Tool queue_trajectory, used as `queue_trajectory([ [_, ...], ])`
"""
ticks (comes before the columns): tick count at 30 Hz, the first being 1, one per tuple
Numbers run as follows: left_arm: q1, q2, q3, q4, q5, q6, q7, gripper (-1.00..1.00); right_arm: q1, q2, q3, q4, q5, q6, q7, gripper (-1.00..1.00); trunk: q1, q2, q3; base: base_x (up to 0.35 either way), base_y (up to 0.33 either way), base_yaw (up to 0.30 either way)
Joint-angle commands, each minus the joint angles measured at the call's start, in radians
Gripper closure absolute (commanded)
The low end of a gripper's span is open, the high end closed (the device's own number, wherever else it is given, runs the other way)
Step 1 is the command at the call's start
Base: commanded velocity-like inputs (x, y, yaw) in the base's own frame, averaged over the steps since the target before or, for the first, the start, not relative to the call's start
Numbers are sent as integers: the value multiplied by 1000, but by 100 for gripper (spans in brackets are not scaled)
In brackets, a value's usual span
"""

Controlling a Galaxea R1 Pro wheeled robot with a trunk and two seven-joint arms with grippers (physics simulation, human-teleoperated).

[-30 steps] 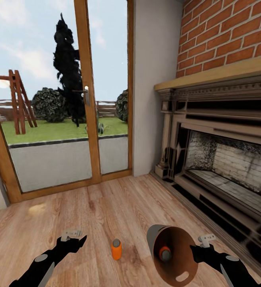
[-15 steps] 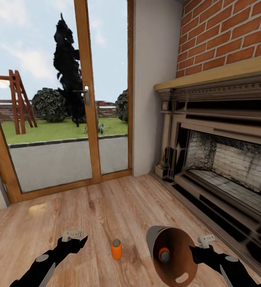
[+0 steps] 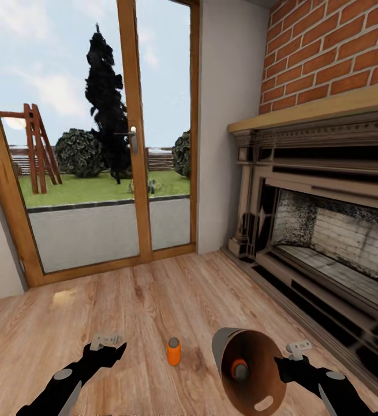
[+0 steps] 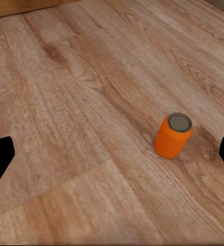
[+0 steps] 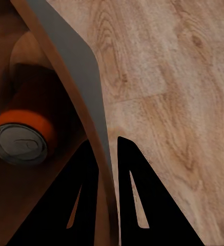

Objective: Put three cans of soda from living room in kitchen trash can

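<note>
The orange soda can (image 3: 173, 351) stands upright on the plank floor (image 3: 154, 300), between the two pincers and ahead of the spread, empty left pincer (image 3: 109, 343). It now looks farther off than a second ago: the whole view has shifted, so the robot moved, not the can. The right pincer (image 3: 289, 357) pinches the rim of the tilted trash can (image 3: 223, 341), which holds a second orange can (image 5: 22, 136), so this one is probably next.

Orange can (image 3: 239, 368) half-hidden inside bin (image 3: 226, 346)

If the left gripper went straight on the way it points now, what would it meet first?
Probably the plank floor: the open left gripper looks down at bare boards, with the upright orange soda can off to one side of its line.
</note>
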Motion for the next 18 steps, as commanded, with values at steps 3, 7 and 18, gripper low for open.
queue_trajectory([
  [3, 0, 0, 0, 0, 0, 0, 0, -100, 0, 0, -1, -1, -13, 2, 5, 100, 0, 0, 3, -32, 0, 200],
  [7, 0, -1, 0, 0, 0, 0, 0, -100, -1, 0, -1, 0, -13, 2, 5, 100, 0, 0, 6, -8, 0, 208],
  [18, 0, 0, 0, 1, -1, 0, 0, -100, -1, 0, -1, 0, -13, 2, 5, 100, 0, 0, 9, 91, 0, 79],
])
